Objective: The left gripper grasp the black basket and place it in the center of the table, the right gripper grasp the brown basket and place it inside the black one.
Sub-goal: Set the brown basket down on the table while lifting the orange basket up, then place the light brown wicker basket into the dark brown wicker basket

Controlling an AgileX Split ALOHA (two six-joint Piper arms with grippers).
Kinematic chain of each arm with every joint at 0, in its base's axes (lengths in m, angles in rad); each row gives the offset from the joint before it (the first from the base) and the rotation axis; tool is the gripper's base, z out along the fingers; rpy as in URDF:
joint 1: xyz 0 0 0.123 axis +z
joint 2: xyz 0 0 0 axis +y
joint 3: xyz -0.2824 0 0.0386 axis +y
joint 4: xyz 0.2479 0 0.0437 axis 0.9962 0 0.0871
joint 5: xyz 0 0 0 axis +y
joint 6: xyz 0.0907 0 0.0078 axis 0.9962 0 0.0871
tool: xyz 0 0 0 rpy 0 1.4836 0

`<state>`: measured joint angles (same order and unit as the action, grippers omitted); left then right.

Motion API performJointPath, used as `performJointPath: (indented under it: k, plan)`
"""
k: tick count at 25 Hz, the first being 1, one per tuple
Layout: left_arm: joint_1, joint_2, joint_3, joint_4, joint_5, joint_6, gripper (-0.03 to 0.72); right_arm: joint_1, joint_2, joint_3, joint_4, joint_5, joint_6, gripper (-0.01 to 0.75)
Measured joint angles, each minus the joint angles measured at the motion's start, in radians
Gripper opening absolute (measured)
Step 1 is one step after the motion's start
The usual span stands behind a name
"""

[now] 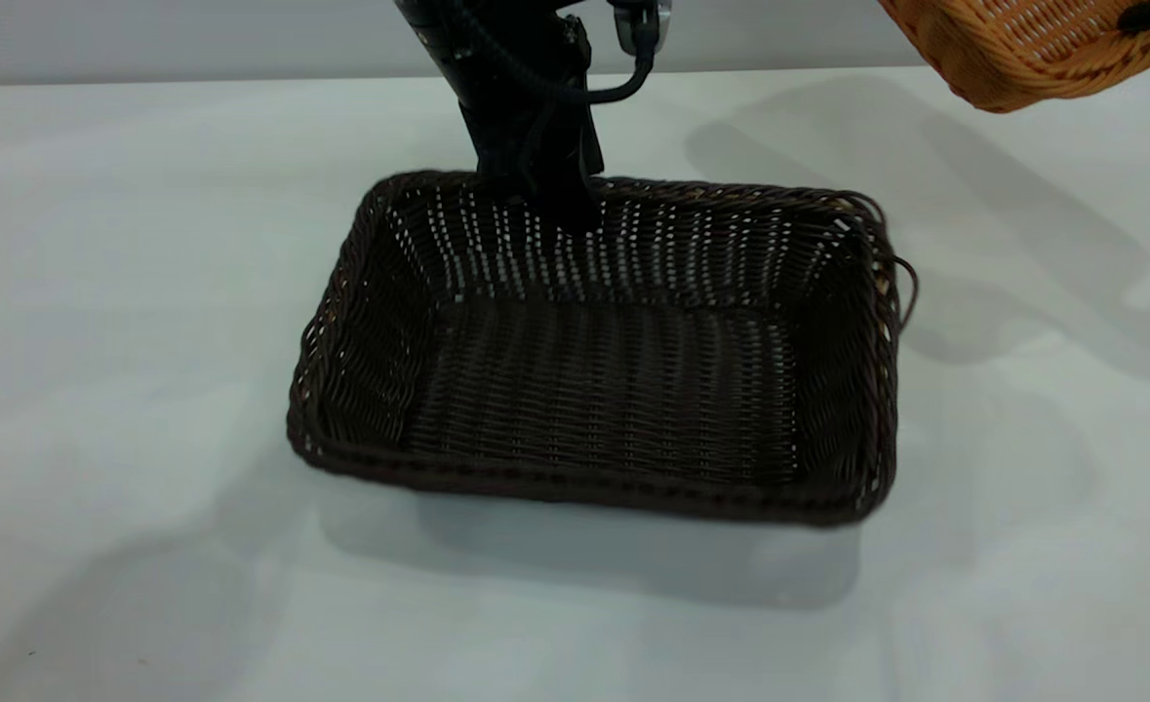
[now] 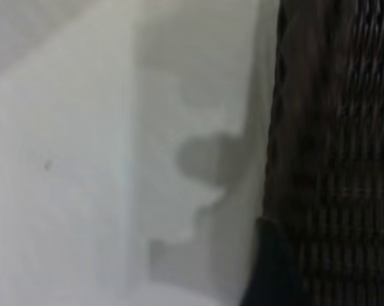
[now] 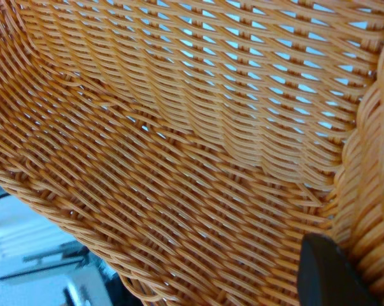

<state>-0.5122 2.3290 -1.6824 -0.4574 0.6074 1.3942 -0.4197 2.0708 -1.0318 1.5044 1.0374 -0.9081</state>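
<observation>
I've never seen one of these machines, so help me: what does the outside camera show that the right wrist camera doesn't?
Only the exterior view shows the black basket sitting on the table, with the left gripper at its far rim. Only the right wrist view shows the brown basket's woven inside up close, plus a dark fingertip at its rim. Both show the brown basket held up off the table.

The rectangular woven wicker-style black basket is a very dark brown-black all over, its sloping sides an open weave through which pale flecks show in rows, its floor a tighter ribbed weave and its rim braided. The rectangular woven brown basket, above the table's far right corner, is orange-tan with the same banded weave, light showing blue-white through its gaps. The broad matte table is plain pale grey-white, crossed by soft grey shadows.
</observation>
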Motion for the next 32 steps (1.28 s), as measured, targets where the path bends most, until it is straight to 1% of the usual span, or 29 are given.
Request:
performJointPath:
  k: [2, 4, 7, 9, 11, 13, 17, 22, 27, 29, 32]
  plan:
    - [0.008, -0.024, 0.0, 0.0, 0.007, -0.069, 0.477, 0.0, 0.0, 0.0, -0.005, 0.03, 0.011, 0.066]
    - [0.029, -0.077, 0.0, -0.001, 0.021, -0.144, 0.5, 0.001, 0.0, 0.0, -0.021, 0.052, 0.033, 0.066]
    - [0.103, -0.164, 0.0, -0.006, 0.035, -0.229, 0.51, 0.014, -0.001, 0.0, -0.082, 0.068, 0.074, 0.066]
    - [0.177, -0.207, 0.0, -0.007, 0.032, -0.279, 0.51, 0.041, -0.001, 0.0, -0.146, 0.072, 0.118, 0.066]
    - [0.246, -0.237, 0.0, -0.008, 0.023, -0.33, 0.51, 0.085, -0.001, 0.0, -0.209, 0.072, 0.165, 0.066]
    - [0.312, -0.248, 0.0, -0.028, 0.001, -0.367, 0.51, 0.149, -0.001, 0.0, -0.252, 0.072, 0.199, 0.066]
    - [0.391, -0.251, 0.0, -0.092, -0.014, -0.395, 0.51, 0.283, -0.025, 0.0, -0.302, 0.079, 0.272, 0.066]
    - [0.408, -0.251, 0.0, -0.102, -0.024, -0.397, 0.51, 0.429, -0.041, 0.0, -0.395, 0.069, 0.39, 0.066]
    - [0.407, -0.251, 0.0, -0.105, -0.032, -0.396, 0.51, 0.547, -0.041, 0.0, -0.504, -0.003, 0.48, 0.066]
    - [0.407, -0.251, 0.0, -0.105, -0.032, -0.396, 0.51, 0.571, -0.041, 0.0, -0.541, -0.035, 0.502, 0.066]
    - [0.407, -0.251, 0.0, -0.105, -0.032, -0.396, 0.51, 0.578, -0.042, 0.0, -0.55, -0.071, 0.515, 0.066]
